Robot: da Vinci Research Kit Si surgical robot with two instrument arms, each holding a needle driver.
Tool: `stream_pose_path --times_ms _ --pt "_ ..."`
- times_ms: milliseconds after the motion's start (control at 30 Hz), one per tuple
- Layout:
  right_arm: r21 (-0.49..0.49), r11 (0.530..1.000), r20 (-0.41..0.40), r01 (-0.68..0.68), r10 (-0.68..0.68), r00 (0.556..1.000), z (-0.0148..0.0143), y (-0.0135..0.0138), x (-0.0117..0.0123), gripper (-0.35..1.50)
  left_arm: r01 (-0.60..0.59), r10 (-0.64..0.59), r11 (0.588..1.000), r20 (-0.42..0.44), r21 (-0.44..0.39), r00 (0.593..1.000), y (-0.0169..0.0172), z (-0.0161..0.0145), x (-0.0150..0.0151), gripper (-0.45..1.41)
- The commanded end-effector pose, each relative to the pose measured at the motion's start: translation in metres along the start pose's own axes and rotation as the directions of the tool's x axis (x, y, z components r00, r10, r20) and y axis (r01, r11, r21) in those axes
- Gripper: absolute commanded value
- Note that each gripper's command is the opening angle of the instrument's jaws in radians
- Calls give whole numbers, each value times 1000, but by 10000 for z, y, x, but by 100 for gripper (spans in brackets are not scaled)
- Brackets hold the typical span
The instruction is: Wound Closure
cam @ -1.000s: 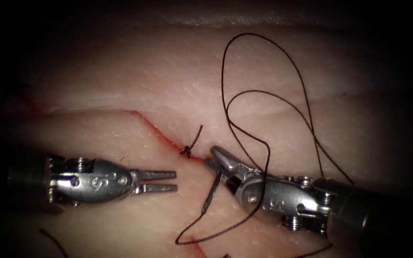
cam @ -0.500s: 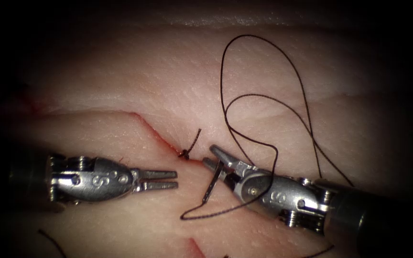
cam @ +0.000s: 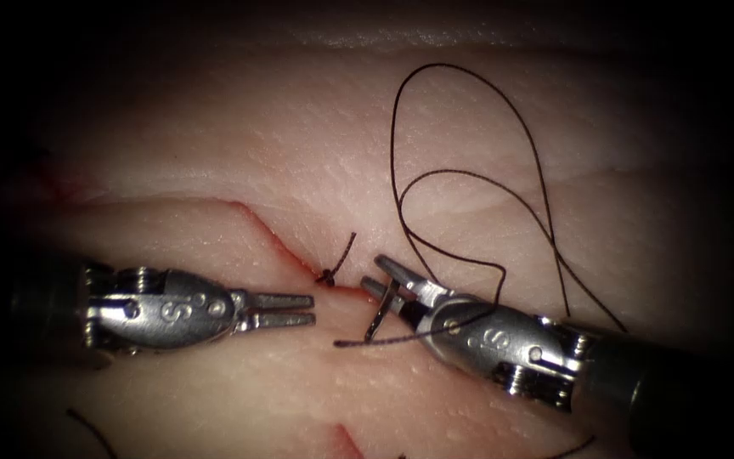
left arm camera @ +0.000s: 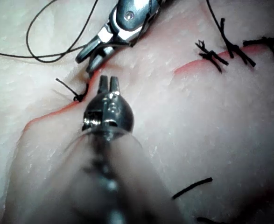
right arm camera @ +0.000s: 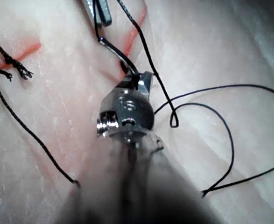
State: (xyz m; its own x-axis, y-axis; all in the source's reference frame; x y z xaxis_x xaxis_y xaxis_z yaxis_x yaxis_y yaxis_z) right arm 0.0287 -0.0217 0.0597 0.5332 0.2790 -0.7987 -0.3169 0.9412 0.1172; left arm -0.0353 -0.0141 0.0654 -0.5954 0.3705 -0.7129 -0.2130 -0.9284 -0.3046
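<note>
My left tool [cam: 313,310] lies on the left of the cut [cam: 269,234], its jaws slightly open with nothing between them; its tips [left arm camera: 108,83] stop just short of the right tool. The right tool [cam: 373,272] comes in from the right, jaws shut on the curved needle [cam: 378,319] near one end. The needle hangs down free of the tissue [cam: 214,144], close to the cut, and the dark thread [cam: 469,85] joins its lower end. The thread loops widely over the right side. A tied knot [cam: 328,274] with a short tail sits on the cut between the tools. The needle [right arm camera: 115,53] curves out of the right tool's jaws.
Tied stitches [left arm camera: 211,56] with short tails cross the cut further along. A cut end of thread [left arm camera: 193,187] lies loose on the tissue. Red fluid lines the cut, which continues at the front [cam: 346,438]. Thread slack [right arm camera: 221,88] lies beside the right tool's shaft.
The right tool has lifted and rolled, raising the needle; the thread loop hanging below it has drawn up short. My left tool's jaws have narrowed a little.
</note>
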Motion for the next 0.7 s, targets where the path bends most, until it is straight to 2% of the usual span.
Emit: stream_pose_path --times_ms 33,333,433,600,700 --pt "1 1000 -2 2 -2 1000 10 -1 2 -35 -1 1 1000 -1 0 1000 0 8 0 0" --pt "-29 999 -36 40 -41 999 -1 1 27 -35 4 -4 1000 0 3 1000 1 10 4 0" --pt "57 998 41 1 -4 999 14 -8 15 -35 -5 5 1000 2 7 1000 2 12 6 0" --pt "65 997 62 -40 36 997 26 -13 -8 -35 -6 6 1000 2 6 1000 3 11 5 0" --pt "62 997 66 -40 36 997 26 -13 -14 -35 -8 8 1000 1 3 1000 3 8 3 0"
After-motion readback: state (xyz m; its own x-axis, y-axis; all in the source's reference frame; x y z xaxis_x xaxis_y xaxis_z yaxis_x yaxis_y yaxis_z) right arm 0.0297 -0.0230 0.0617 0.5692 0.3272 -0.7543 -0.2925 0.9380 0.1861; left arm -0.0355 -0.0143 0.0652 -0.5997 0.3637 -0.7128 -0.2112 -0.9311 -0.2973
